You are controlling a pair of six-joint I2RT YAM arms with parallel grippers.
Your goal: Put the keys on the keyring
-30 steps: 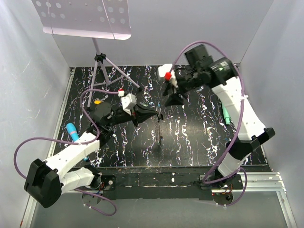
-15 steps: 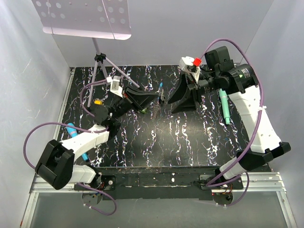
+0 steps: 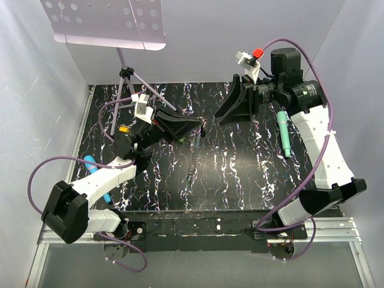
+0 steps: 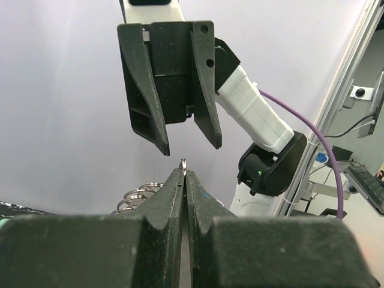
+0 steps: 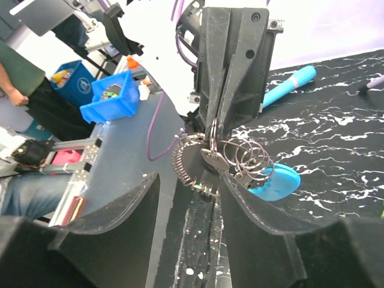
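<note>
The thin grey coiled, spring-like keyring (image 3: 194, 157) is pinched in the pressed-together left gripper (image 3: 201, 124), with the spread, empty right gripper (image 3: 223, 119) stationed at its 2 o'clock; presentation is judged in hand, finely aligned closure being required next.

No readable text, label, brand, number or sign shows in any view.
</note>
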